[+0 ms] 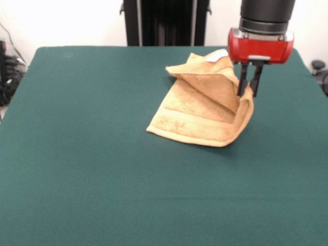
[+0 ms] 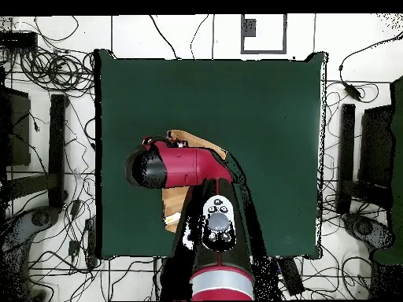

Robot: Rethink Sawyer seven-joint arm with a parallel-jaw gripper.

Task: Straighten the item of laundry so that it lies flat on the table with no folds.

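Cables sprawl over the floor around the green worktop. From overhead the red arm hides most of the towel, which lies rumpled and folded near the worktop's middle. The gripper pinches the towel's raised right edge between its closed fingers. A white tag shows at the far corner.

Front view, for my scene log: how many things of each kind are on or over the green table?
Orange-tan terry towel, folded over itself, white tag at its far corner: 1
Red and black gripper, at the towel's raised edge: 1
Total: 2
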